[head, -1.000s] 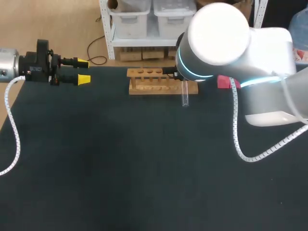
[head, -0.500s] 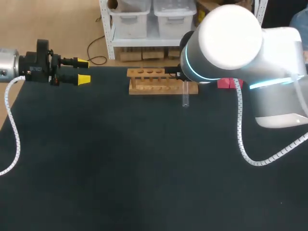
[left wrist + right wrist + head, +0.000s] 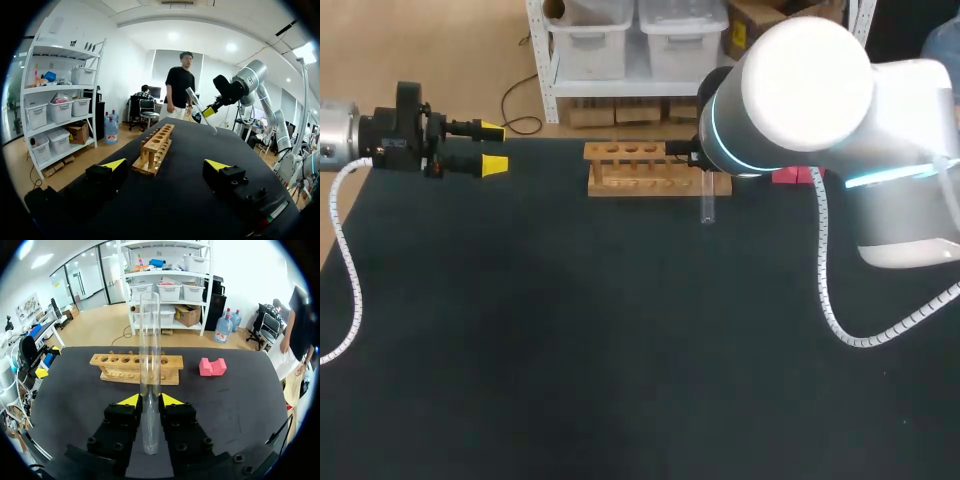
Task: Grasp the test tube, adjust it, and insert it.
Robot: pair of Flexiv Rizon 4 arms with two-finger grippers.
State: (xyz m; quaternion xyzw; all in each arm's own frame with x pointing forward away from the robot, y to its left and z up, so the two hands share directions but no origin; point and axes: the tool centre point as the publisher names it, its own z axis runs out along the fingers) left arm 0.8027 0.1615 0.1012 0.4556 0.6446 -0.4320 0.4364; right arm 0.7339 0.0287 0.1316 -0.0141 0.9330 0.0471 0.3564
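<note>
A clear glass test tube [image 3: 150, 350] stands between the yellow fingertips of my right gripper [image 3: 150, 400], which is shut on it. In the head view the test tube [image 3: 707, 203] hangs just off the right end of the wooden rack [image 3: 640, 170], with the gripper itself hidden under my right arm [image 3: 790, 90]. The rack [image 3: 135, 367] lies ahead of the right gripper, its several holes empty. My left gripper [image 3: 495, 148] is open at the table's far left, holding nothing. From there the rack [image 3: 156, 147] is ahead and the test tube [image 3: 200, 107] tilts to the right of its far end.
A pink block [image 3: 788, 175] lies to the right of the rack near the back edge, seen as the pink block [image 3: 212, 367] beside the rack's end. The black table [image 3: 570, 330] spreads wide in front of the rack. A white coiled cable [image 3: 820, 270] hangs from my right arm.
My right arm's upper part has shifted a little to the right; the test tube has stayed almost in place by the rack's right end. The left arm has not moved.
</note>
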